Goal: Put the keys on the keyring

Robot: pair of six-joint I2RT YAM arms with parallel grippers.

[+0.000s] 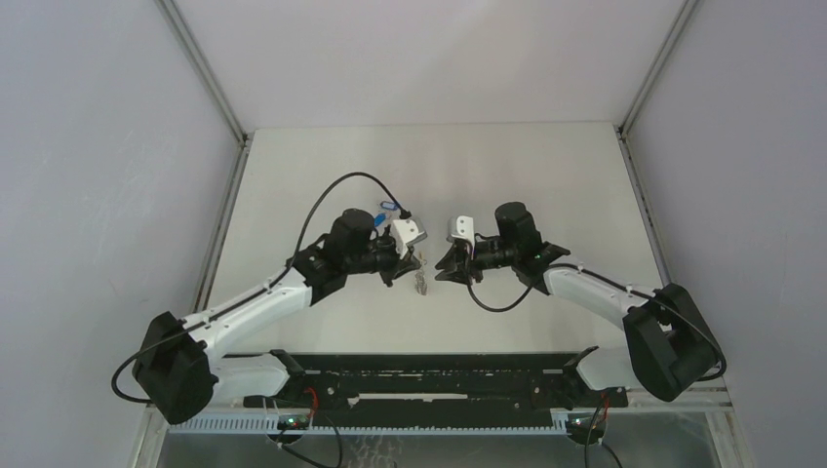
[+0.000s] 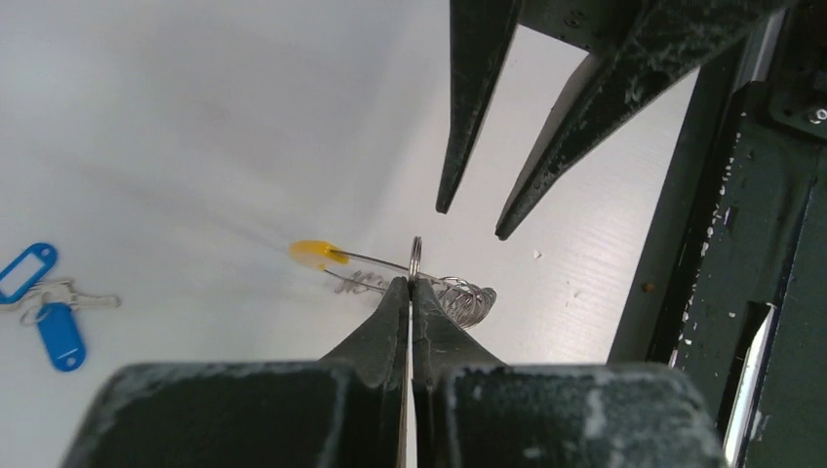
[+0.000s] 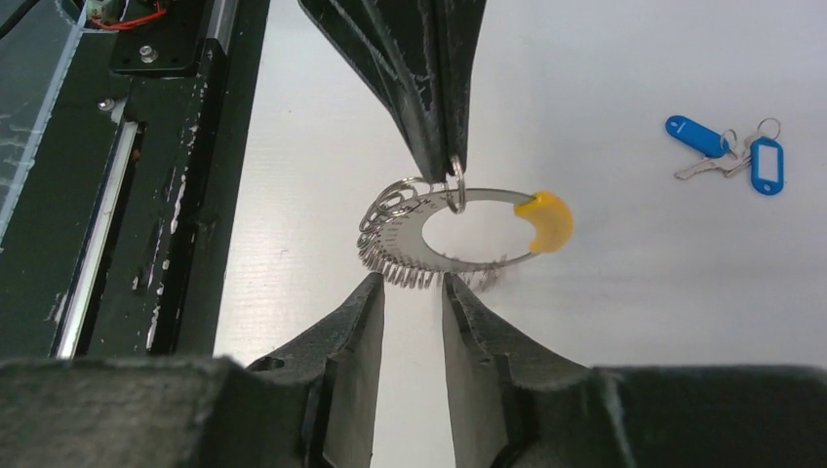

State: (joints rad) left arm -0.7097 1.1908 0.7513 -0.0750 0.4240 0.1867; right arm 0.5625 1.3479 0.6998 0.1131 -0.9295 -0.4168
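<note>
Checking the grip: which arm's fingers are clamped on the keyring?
The left fingers, pinched shut on a small ring of the keyring; the right fingers stand parted, not clamped on it.

surface: white table [image 3: 634,322] | lying on it: two blue-tagged keys [image 3: 722,164], side by side

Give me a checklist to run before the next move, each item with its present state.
1. Hold: left gripper shut on the keyring: ok.
2. Free hand: right gripper open, holding nothing: ok.
3. Clearance: right fingertips sit close to the keyring's looped edge; touching or not: cannot tell.
4. Loading: keys lie on the table, apart from the keyring: not ok.
5. Access: nothing covers the keys: ok.
</note>
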